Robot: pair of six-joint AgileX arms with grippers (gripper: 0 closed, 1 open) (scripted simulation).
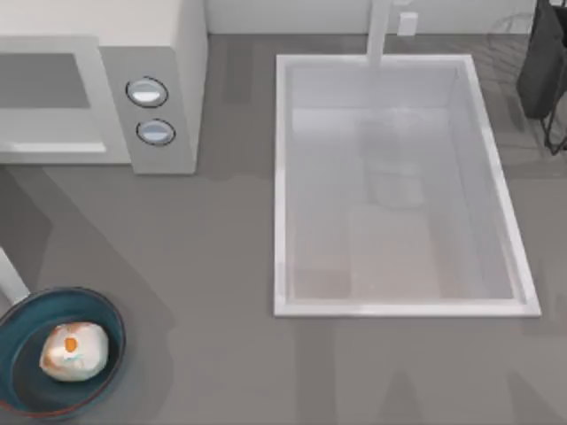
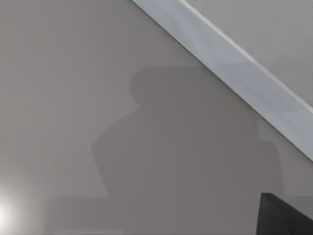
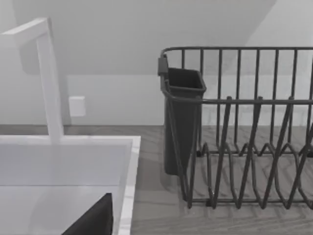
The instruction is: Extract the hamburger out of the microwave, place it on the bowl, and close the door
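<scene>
The microwave [image 1: 155, 53] is off-white, its two knobs [image 1: 147, 92] silver-rimmed with pale blue-grey faces. Its door [image 1: 49, 97] has a white frame around a flat grey window. The bowl [image 1: 27, 332] is dark teal-blue with a thin reddish-brown rim. The hamburger [image 1: 74, 351] is pale cream with orange-brown patches and a faint green fleck. The counter [image 1: 221, 266] is plain mid-grey, crossed by darker shadows. The sink [image 1: 399, 305] is white with a pale grey basin, the faucet [image 3: 46, 78] white. The rack [image 3: 244, 132] is dark grey wire with a charcoal cup [image 3: 182, 112].
</scene>
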